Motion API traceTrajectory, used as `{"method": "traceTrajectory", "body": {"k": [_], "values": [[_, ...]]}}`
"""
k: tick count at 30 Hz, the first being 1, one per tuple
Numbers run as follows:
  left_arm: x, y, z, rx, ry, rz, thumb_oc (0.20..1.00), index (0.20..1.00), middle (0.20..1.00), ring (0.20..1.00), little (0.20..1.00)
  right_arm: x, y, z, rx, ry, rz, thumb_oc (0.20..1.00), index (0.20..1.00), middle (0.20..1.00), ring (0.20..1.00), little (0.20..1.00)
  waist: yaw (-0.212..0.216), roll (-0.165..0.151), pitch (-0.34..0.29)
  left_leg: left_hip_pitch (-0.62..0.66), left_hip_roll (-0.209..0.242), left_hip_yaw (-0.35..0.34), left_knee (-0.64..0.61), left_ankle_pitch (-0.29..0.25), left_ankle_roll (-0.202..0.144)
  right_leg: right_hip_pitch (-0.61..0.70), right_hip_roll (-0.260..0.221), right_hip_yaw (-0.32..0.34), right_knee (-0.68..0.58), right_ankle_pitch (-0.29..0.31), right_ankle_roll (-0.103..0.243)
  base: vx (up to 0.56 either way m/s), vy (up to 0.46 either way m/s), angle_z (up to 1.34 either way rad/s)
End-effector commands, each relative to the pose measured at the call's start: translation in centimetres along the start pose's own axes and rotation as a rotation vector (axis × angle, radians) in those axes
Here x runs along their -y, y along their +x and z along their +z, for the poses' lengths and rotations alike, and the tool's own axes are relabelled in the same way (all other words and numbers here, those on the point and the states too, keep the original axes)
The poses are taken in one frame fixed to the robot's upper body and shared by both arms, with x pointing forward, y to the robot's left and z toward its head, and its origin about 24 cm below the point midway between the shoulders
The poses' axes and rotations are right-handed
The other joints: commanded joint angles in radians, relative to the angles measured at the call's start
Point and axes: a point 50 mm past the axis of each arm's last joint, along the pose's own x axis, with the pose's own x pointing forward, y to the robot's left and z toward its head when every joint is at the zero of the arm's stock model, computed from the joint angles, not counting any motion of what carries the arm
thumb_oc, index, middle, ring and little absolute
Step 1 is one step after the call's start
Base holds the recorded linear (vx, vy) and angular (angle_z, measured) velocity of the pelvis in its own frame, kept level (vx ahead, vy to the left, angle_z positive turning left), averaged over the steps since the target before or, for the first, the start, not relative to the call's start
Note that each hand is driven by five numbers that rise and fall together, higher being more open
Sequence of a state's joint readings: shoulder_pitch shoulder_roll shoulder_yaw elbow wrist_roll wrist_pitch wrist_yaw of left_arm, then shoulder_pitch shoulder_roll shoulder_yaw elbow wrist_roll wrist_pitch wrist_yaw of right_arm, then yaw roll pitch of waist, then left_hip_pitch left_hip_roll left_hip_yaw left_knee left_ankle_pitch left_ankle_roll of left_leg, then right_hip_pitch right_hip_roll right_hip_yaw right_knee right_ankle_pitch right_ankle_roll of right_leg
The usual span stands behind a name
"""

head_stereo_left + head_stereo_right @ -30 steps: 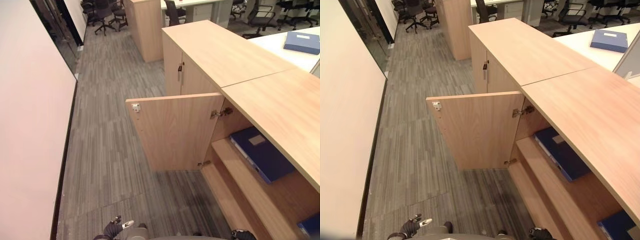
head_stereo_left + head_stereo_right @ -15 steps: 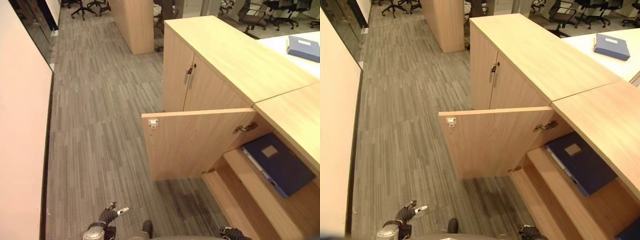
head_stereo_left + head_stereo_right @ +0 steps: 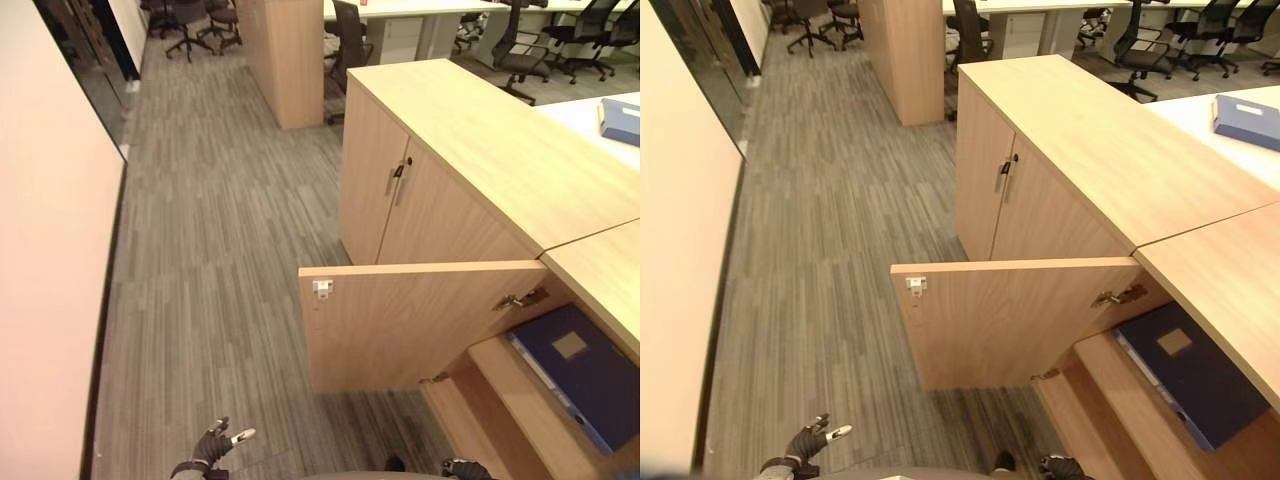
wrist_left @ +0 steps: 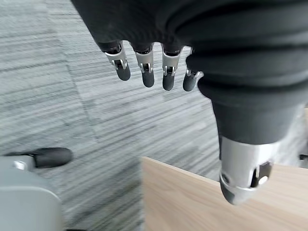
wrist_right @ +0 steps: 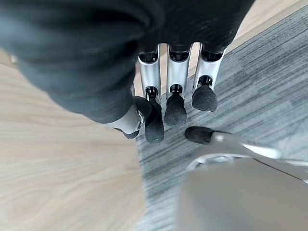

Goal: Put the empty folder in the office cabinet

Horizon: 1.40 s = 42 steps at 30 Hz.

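Two hands hang empty w/ fingers relaxed: left hand (image 3: 212, 446), right hand (image 5: 168, 98). Dark blue folder (image 3: 1192, 372) lies on light wood cabinet (image 3: 1110, 150) shelf; open door (image 3: 1015, 320) (swung outward) may get bumped.

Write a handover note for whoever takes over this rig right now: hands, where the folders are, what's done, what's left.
Left hand: open, fingers relaxed, hanging low over the carpet, holding nothing.
Right hand: nearly closed, holding nothing, down by the cabinet's front.
Cabinet door stands open. A dark blue folder lies flat on the shelf inside. A lighter blue folder lies on the white desk behind the cabinet.
Done: door open; if the dark folder is the job's one, it is already in.
Left: probably confirm that and shut the door. Whether the desk folder also counts cannot be told.
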State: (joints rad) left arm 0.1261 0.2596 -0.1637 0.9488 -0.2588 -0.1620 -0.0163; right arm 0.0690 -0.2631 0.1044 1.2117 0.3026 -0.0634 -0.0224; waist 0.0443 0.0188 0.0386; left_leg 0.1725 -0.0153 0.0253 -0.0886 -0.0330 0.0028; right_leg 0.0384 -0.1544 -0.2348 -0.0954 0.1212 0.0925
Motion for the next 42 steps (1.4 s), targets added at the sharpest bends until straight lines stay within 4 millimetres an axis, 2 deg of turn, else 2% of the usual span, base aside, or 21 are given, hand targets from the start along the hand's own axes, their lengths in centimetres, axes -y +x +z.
{"method": "traceTrajectory", "body": {"k": [1,2,5,6,11,12,14,15,16,20,23,25,29,31,42], "values": [[-1.1,0.9,3.6,0.130,0.007,0.024,1.000,1.000,1.000,1.000,1.000,0.7,0.0,0.2,0.011,0.012,-0.031,0.200,0.200,0.200,0.200,0.200,-0.001,-0.029,0.009,-0.090,0.049,-0.018,0.001,0.011,-0.068,0.118,-0.050,0.008,0.023,-0.121,0.098,0.02,-0.062,-0.02],[-1.1,0.9,4.8,0.184,-0.011,0.022,1.000,1.000,1.000,1.000,1.000,0.7,0.0,0.1,0.012,0.009,-0.030,0.200,0.200,0.200,0.200,0.200,-0.005,-0.024,0.005,-0.084,0.055,-0.019,0.001,0.010,-0.074,0.126,-0.047,0.011,0.017,-0.126,0.095,0.02,-0.075,-0.01],[-1.0,1.0,6.5,0.254,-0.035,0.018,1.000,1.000,1.000,1.000,1.000,0.8,0.0,0.1,0.014,0.004,-0.029,0.200,0.200,0.200,0.200,0.200,-0.012,-0.018,0.002,-0.076,0.062,-0.010,0.001,0.008,-0.081,0.131,-0.042,0.014,0.011,-0.132,0.092,0.01,-0.059,-0.07],[-1.0,1.0,6.5,0.254,-0.035,0.018,1.000,1.000,1.000,1.000,1.000,0.8,0.0,0.1,0.014,0.004,-0.029,0.200,0.200,0.200,0.200,0.200,-0.012,-0.017,0.002,-0.076,0.062,-0.010,0.001,0.008,-0.081,0.131,-0.042,0.014,0.011,-0.132,0.092,-0.01,-0.024,-0.12],[-0.9,0.8,9.7,0.376,-0.052,-0.001,1.000,1.000,1.000,1.000,1.000,0.9,0.0,0.3,0.018,-0.014,-0.027,0.200,0.200,0.200,0.200,0.200,-0.021,-0.007,-0.001,-0.070,0.073,0.008,0.001,0.011,-0.088,0.131,-0.038,0.019,0.008,-0.135,0.090,0.00,-0.038,-0.09],[-1.1,0.8,11.1,0.424,-0.054,0.001,1.000,1.000,1.000,1.000,1.000,0.8,0.0,0.4,0.022,-0.024,-0.022,0.200,0.200,0.200,0.200,0.200,-0.027,-0.002,-0.003,-0.067,0.079,0.017,0.001,0.012,-0.092,0.129,-0.037,0.022,0.008,-0.136,0.090,0.01,-0.035,-0.13],[-1.3,0.7,11.7,0.444,-0.053,0.004,1.000,1.000,1.000,1.000,1.000,0.8,0.0,0.4,0.023,-0.027,-0.017,0.200,0.200,0.200,0.200,0.200,-0.030,-0.001,-0.005,-0.064,0.081,0.021,0.001,0.012,-0.093,0.129,-0.036,0.026,0.008,-0.137,0.090,0.01,-0.024,-0.11],[-1.8,0.8,13.2,0.483,-0.061,0.019,1.000,1.000,1.000,1.000,1.000,0.8,0.0,0.5,0.025,-0.035,-0.013,0.200,0.200,0.200,0.200,0.200,-0.037,0.002,-0.008,-0.059,0.084,0.028,0.001,0.011,-0.095,0.130,-0.035,0.029,0.008,-0.139,0.090,0.01,-0.013,-0.06],[-1.8,0.8,13.2,0.484,-0.062,0.020,1.000,1.000,1.000,1.000,1.000,0.7,0.0,0.5,0.025,-0.034,-0.013,0.200,0.200,0.200,0.200,0.200,-0.037,0.002,-0.007,-0.059,0.084,0.029,0.001,0.011,-0.095,0.131,-0.035,0.029,0.008,-0.139,0.090,0.02,-0.031,-0.05],[-3.1,1.0,17.3,0.569,-0.060,0.053,1.000,1.000,1.000,1.000,1.000,0.5,0.0,0.8,0.036,-0.059,0.009,0.200,0.200,0.200,0.200,0.200,-0.071,0.005,-0.015,-0.049,0.092,0.050,0.001,0.009,-0.102,0.132,-0.029,0.044,0.008,-0.138,0.088,0.03,-0.016,-0.08],[-3.1,1.0,18.5,0.594,-0.059,0.052,1.000,1.000,1.000,1.000,1.000,0.5,0.0,0.7,0.035,-0.069,0.012,0.200,0.200,0.200,0.200,0.200,-0.081,0.005,-0.018,-0.044,0.095,0.057,0.001,0.006,-0.104,0.133,-0.027,0.049,0.008,-0.138,0.089,0.02,-0.007,-0.06],[-2.8,1.0,20.1,0.631,-0.052,0.039,1.000,1.000,1.000,1.000,1.000,0.3,0.0,0.6,0.034,-0.079,0.019,0.200,0.200,0.200,0.200,0.200,-0.094,0.002,-0.020,-0.040,0.098,0.068,0.001,0.004,-0.105,0.130,-0.026,0.058,0.008,-0.135,0.091,0.01,-0.010,-0.15],[-1.9,1.0,21.1,0.652,-0.045,0.006,1.000,1.000,1.000,1.000,1.000,0.2,0.0,0.4,0.025,-0.086,0.025,0.200,0.200,0.200,0.200,0.200,-0.102,-0.001,-0.022,-0.039,0.102,0.075,0.001,0.003,-0.105,0.126,-0.025,0.066,0.009,-0.132,0.093,0.01,-0.008,-0.13],[-0.8,1.1,21.7,0.658,-0.016,-0.038,1.000,1.000,1.000,1.000,1.000,0.1,0.0,0.2,0.016,-0.093,0.031,0.200,0.200,0.200,0.200,0.200,-0.111,-0.004,-0.024,-0.037,0.104,0.082,0.001,0.000,-0.105,0.122,-0.025,0.074,0.011,-0.130,0.095,0.01,0.002,-0.06],[3.1,0.9,21.7,0.666,0.081,-0.203,1.000,1.000,1.000,1.000,1.000,0.3,0.0,0.0,-0.005,-0.102,0.026,0.200,0.200,0.200,0.200,0.200,-0.121,-0.009,-0.018,-0.035,0.102,0.100,0.001,-0.005,-0.101,0.114,-0.026,0.086,0.013,-0.124,0.100,0.00,0.010,-0.06]]}}
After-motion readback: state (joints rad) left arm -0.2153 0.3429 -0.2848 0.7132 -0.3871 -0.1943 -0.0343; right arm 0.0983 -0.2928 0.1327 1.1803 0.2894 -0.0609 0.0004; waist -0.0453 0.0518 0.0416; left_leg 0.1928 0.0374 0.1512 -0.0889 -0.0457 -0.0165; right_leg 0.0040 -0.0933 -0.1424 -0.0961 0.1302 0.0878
